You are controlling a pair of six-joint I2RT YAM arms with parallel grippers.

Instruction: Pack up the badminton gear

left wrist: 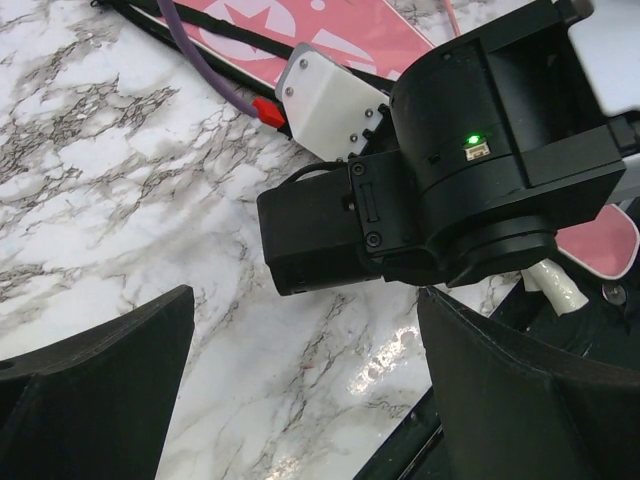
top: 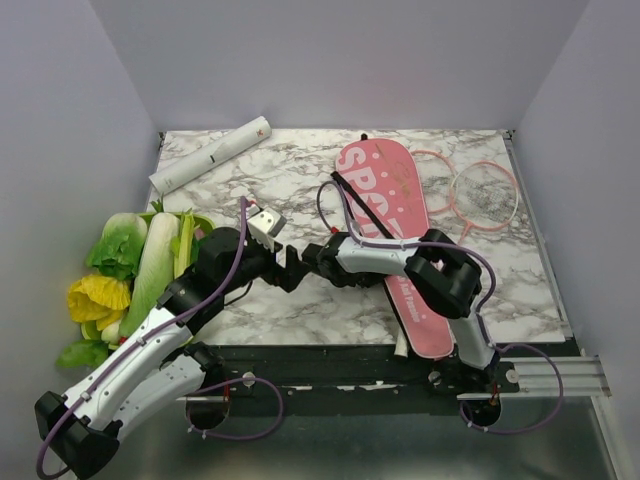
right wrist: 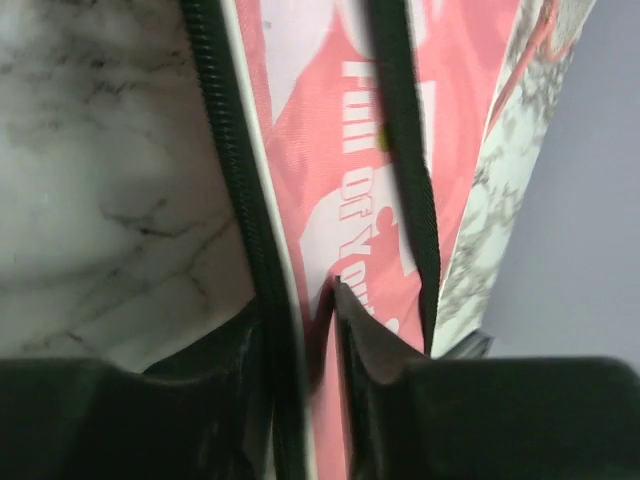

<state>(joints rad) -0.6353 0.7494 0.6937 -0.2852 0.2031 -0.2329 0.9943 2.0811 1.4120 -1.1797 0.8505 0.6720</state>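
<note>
The pink "SPORT" cover (top: pixel 378 185) lies lengthwise on the marble table, right of centre. My right gripper (right wrist: pixel 300 310) is shut on the black zipper edge (right wrist: pixel 245 200) of the cover, beside the white lettering. In the top view its fingers are hidden under the right arm (top: pixel 375 255). My left gripper (left wrist: pixel 305 340) is open and empty over bare marble, close to the right arm's wrist (left wrist: pixel 470 190); it also shows in the top view (top: pixel 290 268). Two pink-framed rackets (top: pixel 485 195) lie right of the cover. The white tube (top: pixel 210 155) lies at the back left. No shuttlecocks are in view.
A green tray of leafy vegetables (top: pixel 130 270) sits at the left edge, beside the left arm. The table's dark front edge (top: pixel 330 355) runs nearer my base than both grippers. Walls close in the table on the left, back and right. A pale handle (left wrist: pixel 555 285) shows by the cover's narrow end.
</note>
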